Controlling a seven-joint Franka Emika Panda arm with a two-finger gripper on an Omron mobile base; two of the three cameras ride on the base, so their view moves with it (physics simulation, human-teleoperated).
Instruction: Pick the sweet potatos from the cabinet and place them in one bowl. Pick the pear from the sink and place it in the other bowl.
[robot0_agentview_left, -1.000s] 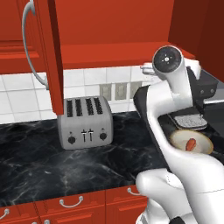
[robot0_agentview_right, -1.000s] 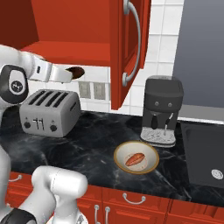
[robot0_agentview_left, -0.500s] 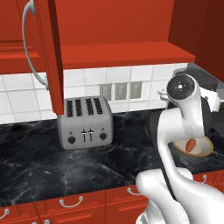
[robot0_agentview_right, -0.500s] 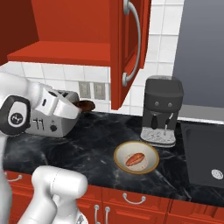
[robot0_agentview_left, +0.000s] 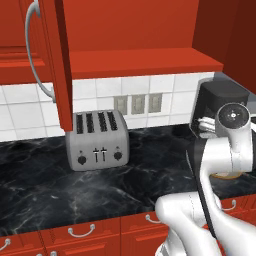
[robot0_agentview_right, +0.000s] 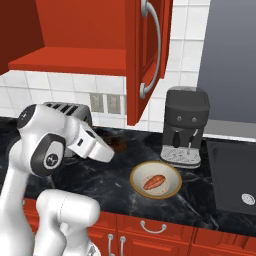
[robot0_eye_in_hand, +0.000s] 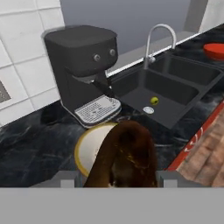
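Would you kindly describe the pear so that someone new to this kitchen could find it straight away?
Start at the black coffee machine on the dark marble counter, then look past it to the black double-basin sink under the curved silver faucet. The pear lies on the floor of the nearer basin, beside the silver drain. It is the sink's one small yellow-green roundish thing.

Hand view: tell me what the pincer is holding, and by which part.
The pincer grips the dark brown sweet potato by its near end; the rest juts toward the cream bowl. The exact contact spots are hidden.
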